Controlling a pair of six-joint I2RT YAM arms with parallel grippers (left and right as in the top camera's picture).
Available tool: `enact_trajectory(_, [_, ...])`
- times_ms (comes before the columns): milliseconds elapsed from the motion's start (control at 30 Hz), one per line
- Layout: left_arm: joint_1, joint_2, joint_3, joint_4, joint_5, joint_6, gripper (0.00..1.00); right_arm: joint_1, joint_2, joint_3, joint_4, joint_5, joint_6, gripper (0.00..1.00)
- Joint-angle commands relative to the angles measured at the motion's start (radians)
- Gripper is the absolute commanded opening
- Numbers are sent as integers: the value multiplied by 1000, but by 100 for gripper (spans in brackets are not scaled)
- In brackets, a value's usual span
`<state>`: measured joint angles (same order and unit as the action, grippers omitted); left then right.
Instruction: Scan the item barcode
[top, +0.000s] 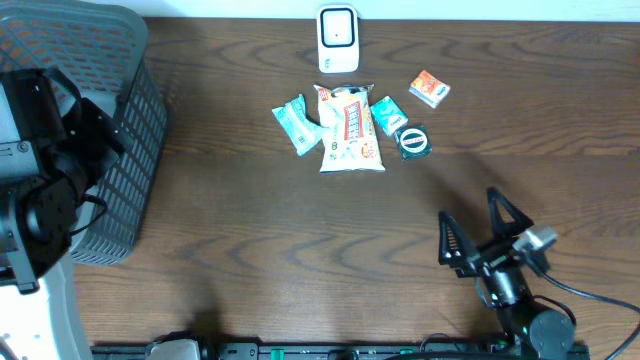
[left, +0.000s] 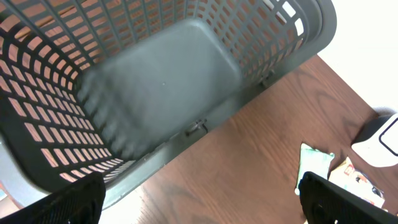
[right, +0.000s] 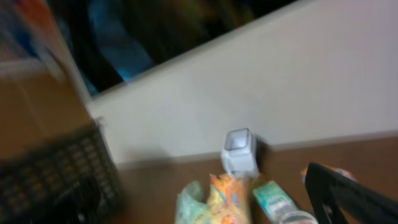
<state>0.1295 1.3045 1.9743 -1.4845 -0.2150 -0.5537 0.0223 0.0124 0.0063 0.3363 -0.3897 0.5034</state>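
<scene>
Left claw (left: 199, 186) is nearest the overhead view, far to the left of the scanner (top: 338, 38), poised over a grey basket (top: 130, 150). Its fingers are spread wide with nothing between them. Just in front of the scanner, on the wooden table (top: 250, 240), lies a cluster of goods: a teal packet (top: 296, 124), a large snack bag (top: 349, 128) just beside it, a second teal packet (top: 388, 115), a square dark green packet, and a small orange box (top: 430, 89) to the scanner's right. Right claw (top: 472, 215) hovers well in front of the scanner and to its right, fingers wide apart and empty.

The task looks to be at its start, with nothing picked up. The next move probably calls for a claw to reach the cluster, close on one item and turn its barcode towards the scanner. No barcode can be made out.
</scene>
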Motion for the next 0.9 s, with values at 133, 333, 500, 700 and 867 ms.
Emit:
enact_trajectory(133, [6, 2, 7, -3, -3, -9, 98, 5, -5, 3, 465, 236, 243, 99])
enact_trajectory(333, [6, 2, 7, -3, -3, -9, 98, 5, 76, 171, 525, 303, 172, 99])
enact_trajectory(500, [6, 2, 7, -3, -3, -9, 98, 5, 307, 401, 418, 108, -97, 99])
enact_trajectory(700, [6, 2, 7, -3, -3, -9, 98, 5, 656, 727, 87, -95, -261, 99])
enact_trajectory(867, [6, 2, 7, -3, -3, -9, 98, 8, 938, 1012, -290, -174, -393, 99])
